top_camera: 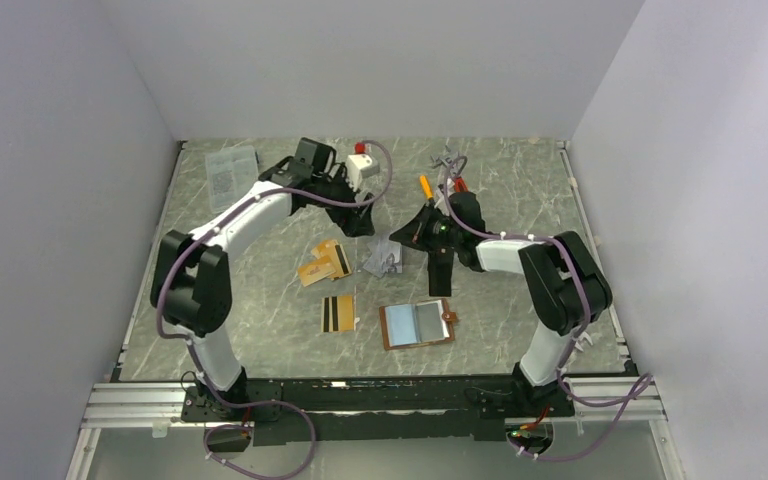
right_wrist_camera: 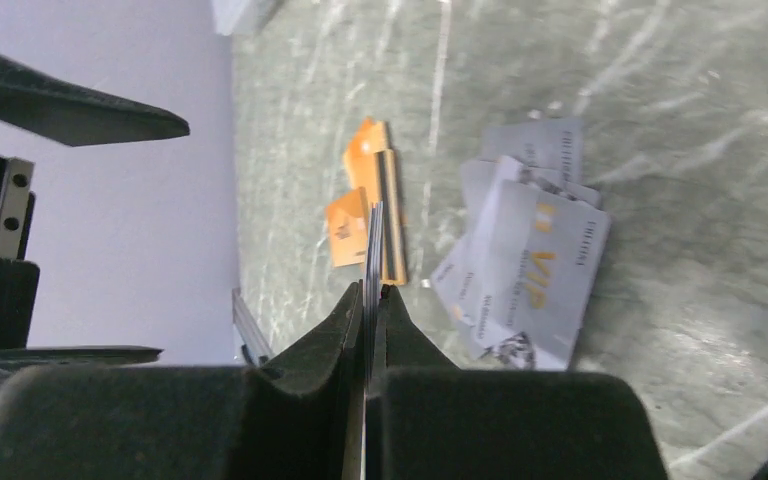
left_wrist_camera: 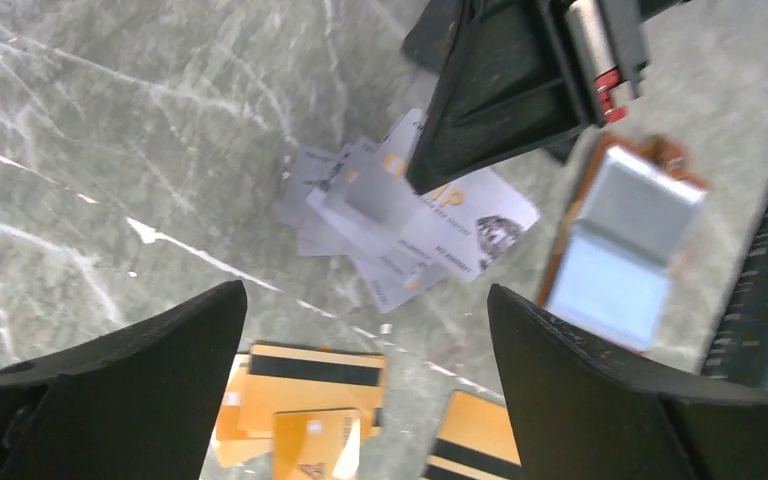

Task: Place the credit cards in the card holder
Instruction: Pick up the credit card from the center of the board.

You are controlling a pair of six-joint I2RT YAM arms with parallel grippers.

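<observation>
The only word that reads clearly is "VIP", in gold capitals on the top silver-grey card (right_wrist_camera: 535, 270) of the fanned pile. In the right wrist view it lies at about 3 o'clock from the frame's centre, the letters turned sideways. Small grey print runs along that card's edge, too fine to read, and a dark emblem sits in one corner (perhaps a crest). The left wrist view shows only "IP" of the word, with blurred lines of small characters beside it. The orange card (left_wrist_camera: 315, 445) at 6 o'clock bears a small dark mark, illegible. In the top view, the sheet (top_camera: 232, 170) at 11 o'clock carries a printed square, too small to read.
</observation>
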